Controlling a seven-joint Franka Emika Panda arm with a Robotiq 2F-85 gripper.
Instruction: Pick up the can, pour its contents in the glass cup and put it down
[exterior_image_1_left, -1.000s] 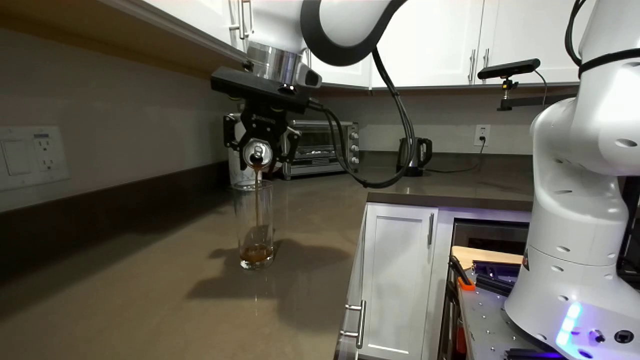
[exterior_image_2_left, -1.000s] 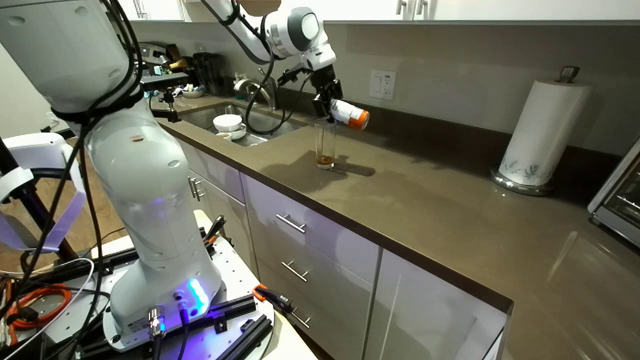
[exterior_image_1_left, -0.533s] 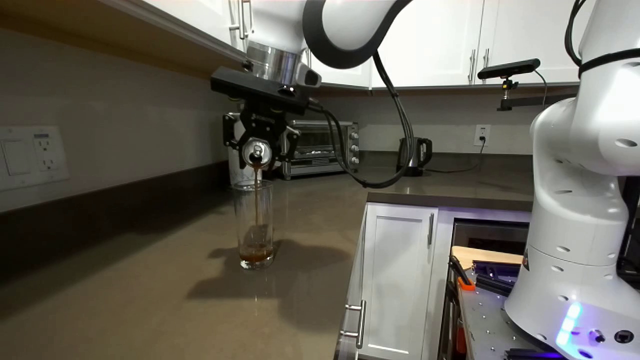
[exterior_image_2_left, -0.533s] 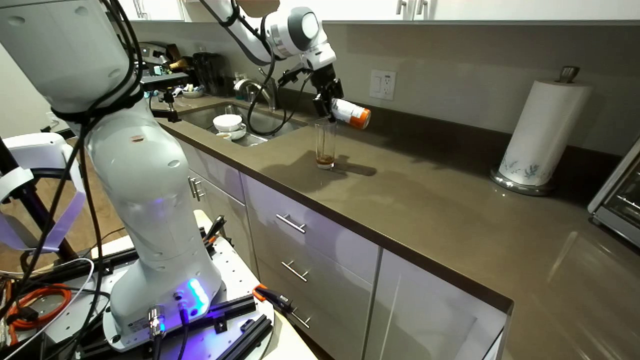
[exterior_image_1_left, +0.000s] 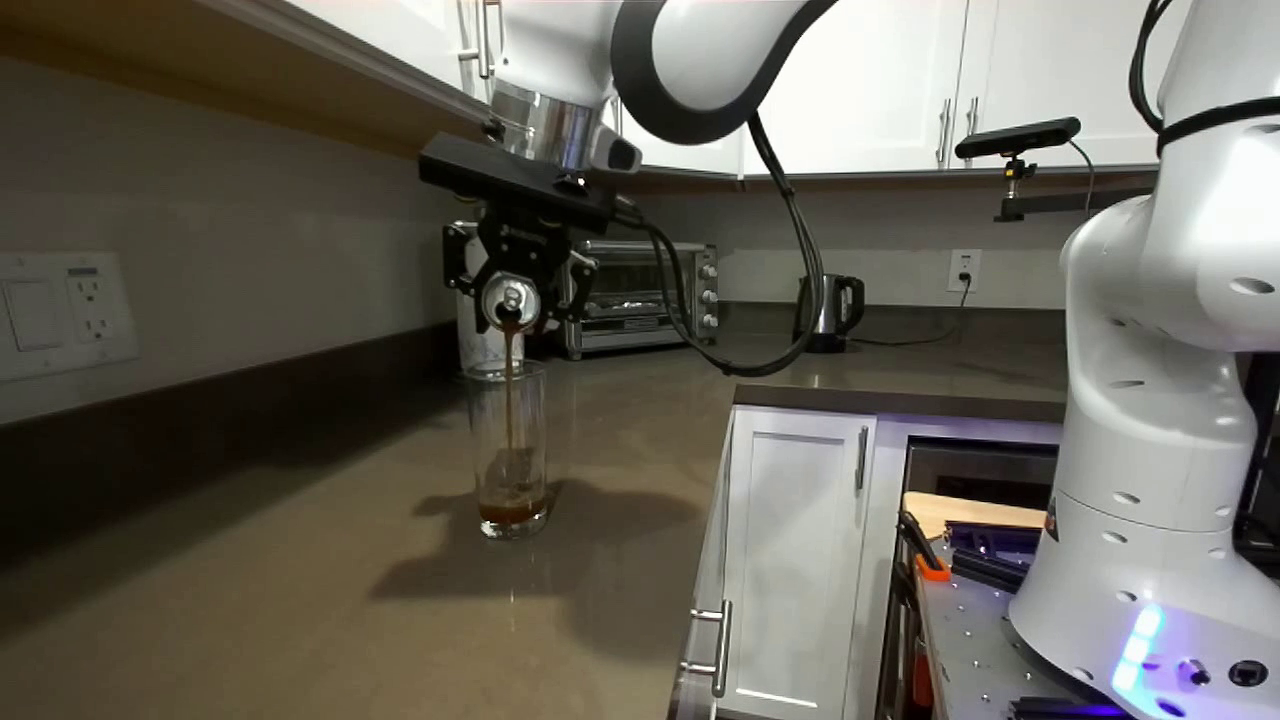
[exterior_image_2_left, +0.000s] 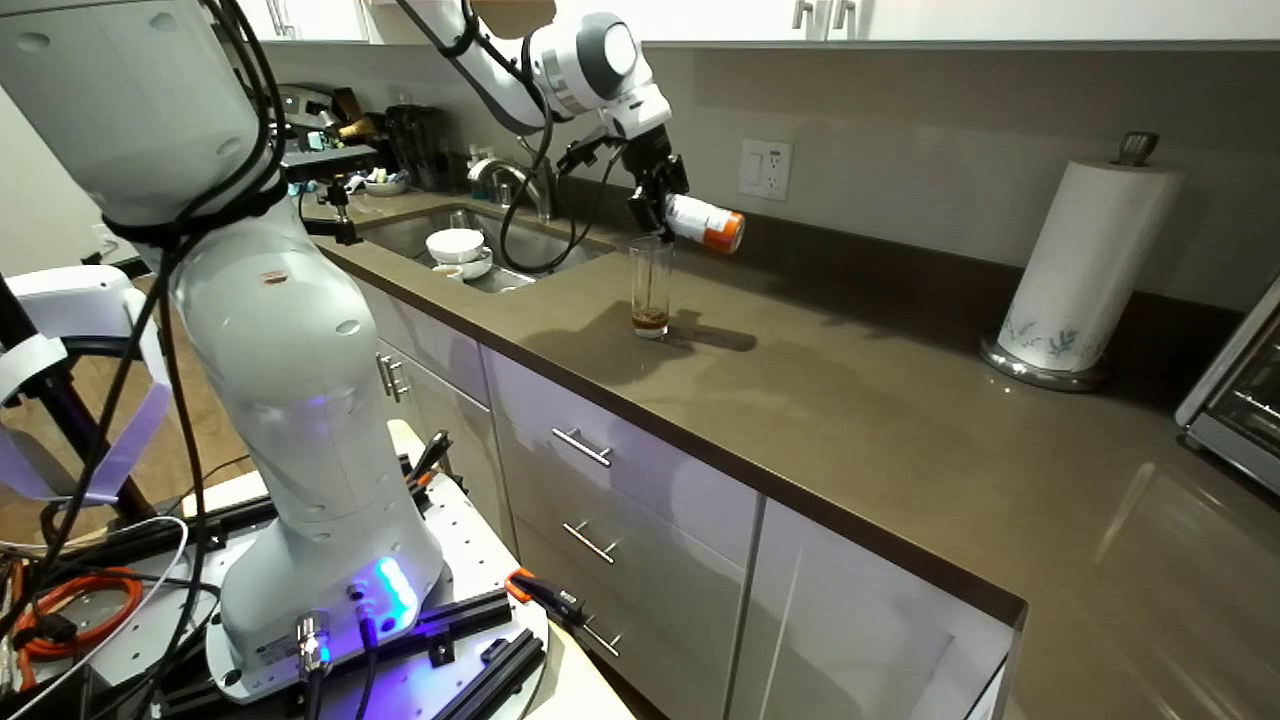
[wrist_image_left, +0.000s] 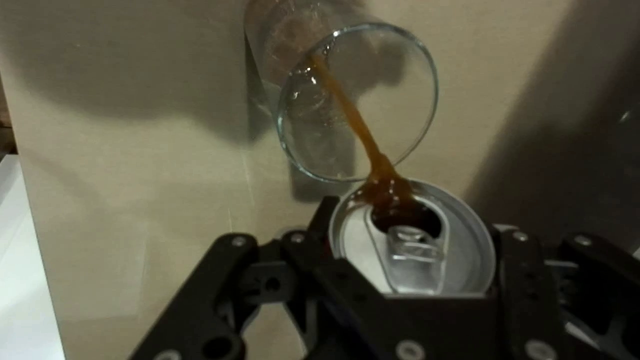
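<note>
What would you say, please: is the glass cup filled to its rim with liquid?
No: in an exterior view, brown liquid pools only near the bottom of the glass cup, well below the top.

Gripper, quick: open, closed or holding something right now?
Gripper: closed on the can, which is tilted, with brown liquid running from it into the glass cup.

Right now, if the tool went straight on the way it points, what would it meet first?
Probably the glass cup: it stands below the tool and the can it holds, though the exact depth is unclear.
</note>
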